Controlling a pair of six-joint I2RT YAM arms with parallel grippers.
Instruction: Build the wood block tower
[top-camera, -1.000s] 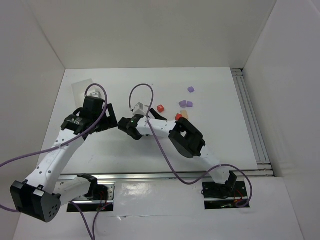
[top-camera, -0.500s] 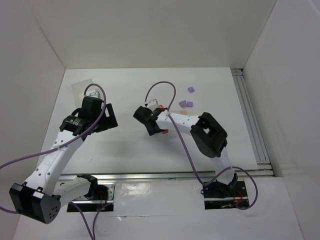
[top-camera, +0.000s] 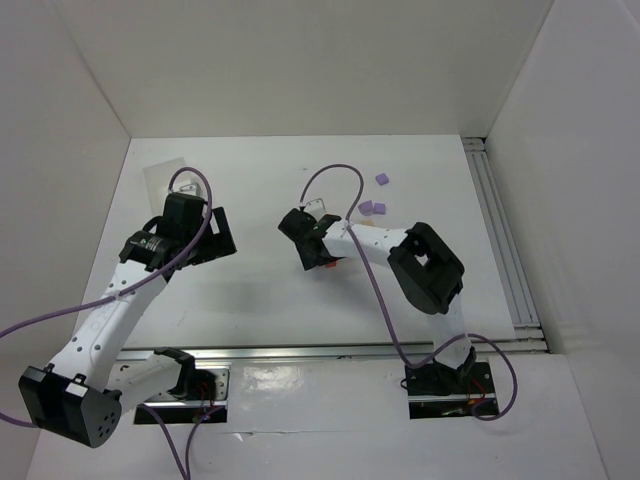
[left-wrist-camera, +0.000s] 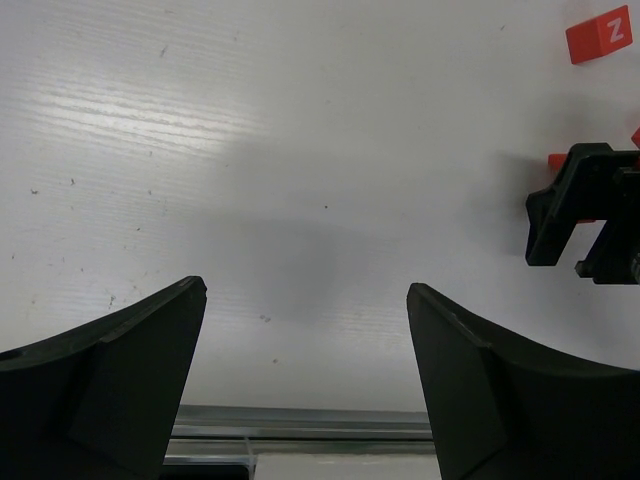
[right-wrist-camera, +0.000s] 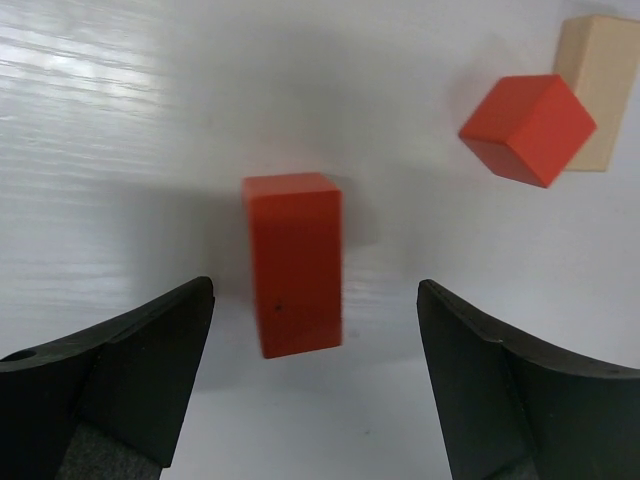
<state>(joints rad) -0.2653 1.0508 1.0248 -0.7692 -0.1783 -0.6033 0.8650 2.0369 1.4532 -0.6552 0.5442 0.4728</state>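
Left end effector (left-wrist-camera: 305, 385) is held wide apart, empty, well left of the red-orange stack (right-wrist-camera: 293, 262). Right end effector (right-wrist-camera: 313, 300) is spread either side of that upright stack on the surface (right-wrist-camera: 120, 120), with no contact seen. Beyond the stack, a red cube (left-wrist-camera: 598, 34) is marked "Z".

We count three lilac cubes (top-camera: 382, 179) (top-camera: 365, 207) (top-camera: 379, 209), one tan block (right-wrist-camera: 598, 85), one tall red-orange stack (right-wrist-camera: 295, 262), two single red-orange cubes (right-wrist-camera: 527, 128) (left-wrist-camera: 598, 35) — and one translucent box (top-camera: 160, 178).

faint translucent box (top-camera: 156, 178), perhaps plastic
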